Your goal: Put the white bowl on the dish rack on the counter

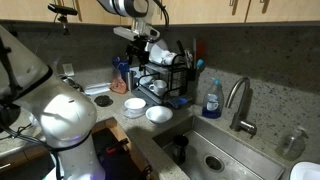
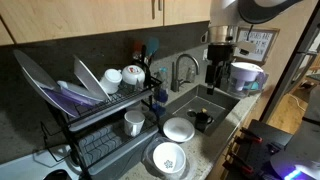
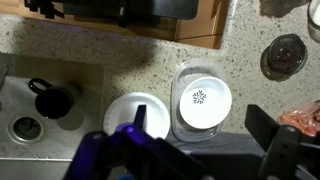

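The black wire dish rack (image 1: 168,72) (image 2: 95,125) stands on the speckled stone counter (image 1: 112,112) (image 3: 100,50) beside the sink. A white mug (image 2: 134,122) (image 1: 155,88) sits in the rack's lower tier; the wrist view does not show it. My gripper (image 1: 137,45) (image 2: 217,75) (image 3: 200,121) hangs high above the counter, apart from the rack, open, with nothing between its fingers. In the wrist view it looks straight down on two shallow white dishes.
Two shallow white dishes (image 3: 135,112) (image 3: 205,100) lie on the counter in front of the rack, one on a clear tray. A black mug (image 3: 50,98) is in the steel sink (image 1: 215,160). A faucet (image 1: 238,100), blue soap bottle (image 1: 211,98) and pitcher (image 2: 245,75) stand nearby.
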You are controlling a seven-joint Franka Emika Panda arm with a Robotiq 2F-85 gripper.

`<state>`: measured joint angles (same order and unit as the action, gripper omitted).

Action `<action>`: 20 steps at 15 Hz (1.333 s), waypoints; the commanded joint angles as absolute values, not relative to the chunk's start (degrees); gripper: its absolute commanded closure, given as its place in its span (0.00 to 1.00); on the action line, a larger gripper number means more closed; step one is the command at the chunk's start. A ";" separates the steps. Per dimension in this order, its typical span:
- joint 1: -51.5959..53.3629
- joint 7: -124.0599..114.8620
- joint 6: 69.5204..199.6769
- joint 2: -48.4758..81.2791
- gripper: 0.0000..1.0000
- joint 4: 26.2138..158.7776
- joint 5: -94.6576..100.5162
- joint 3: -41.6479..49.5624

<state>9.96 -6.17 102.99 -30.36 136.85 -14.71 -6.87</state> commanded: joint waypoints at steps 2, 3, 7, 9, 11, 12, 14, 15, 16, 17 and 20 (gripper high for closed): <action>9.32 -5.93 102.79 -30.37 0.00 136.73 -14.94 -7.38; 9.32 -5.93 102.79 -30.36 0.00 136.73 -14.94 -7.38; 10.19 -4.75 103.67 -29.19 0.00 136.00 -16.28 -7.51; 10.86 -4.30 105.63 -27.82 0.00 135.34 -17.51 -7.99; 11.82 -2.76 107.94 -26.90 0.00 135.00 -19.43 -8.14; 12.22 -2.15 109.14 -26.35 0.00 134.81 -20.26 -8.33; 13.13 -1.29 113.13 -25.15 0.00 134.63 -22.25 -9.04; 13.61 -0.70 115.13 -24.43 0.00 134.52 -22.87 -9.38; 14.26 -0.17 117.24 -23.71 0.00 134.46 -23.70 -9.71; 14.91 0.91 119.06 -23.01 0.00 134.40 -24.19 -9.96; 17.28 6.21 122.98 -20.22 0.00 133.45 -23.29 -11.10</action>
<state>15.51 1.34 120.51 -23.38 135.59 -23.03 -10.27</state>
